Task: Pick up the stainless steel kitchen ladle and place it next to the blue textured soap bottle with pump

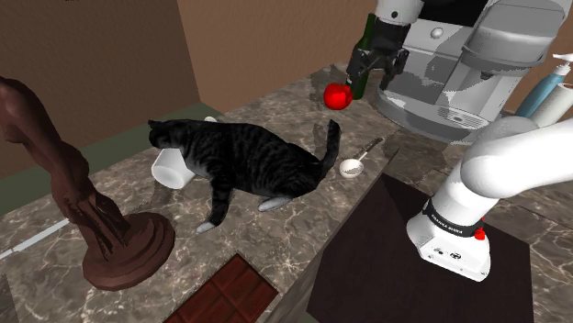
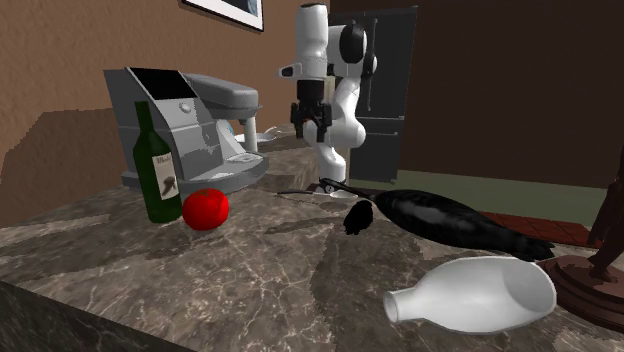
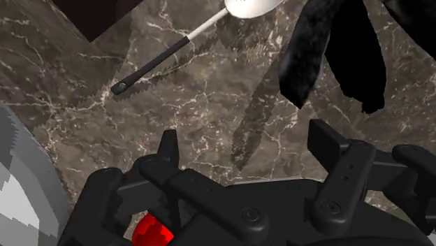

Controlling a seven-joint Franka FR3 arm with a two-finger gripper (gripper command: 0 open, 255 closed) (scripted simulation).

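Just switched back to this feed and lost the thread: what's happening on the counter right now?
The arm's gripper hangs open and empty above the marble counter, close to the coffee machine. The ladle lies flat on the counter below it, untouched, beside the tail of the cat. The blue soap bottle stands at the shoulder view's right edge, apart from the ladle. The pick-up has not yet been made.

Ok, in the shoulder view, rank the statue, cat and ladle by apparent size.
1. Brown statue and cat: about alike; the statue sits nearer the camera, so unranked.
2. Ladle, clearly smallest.
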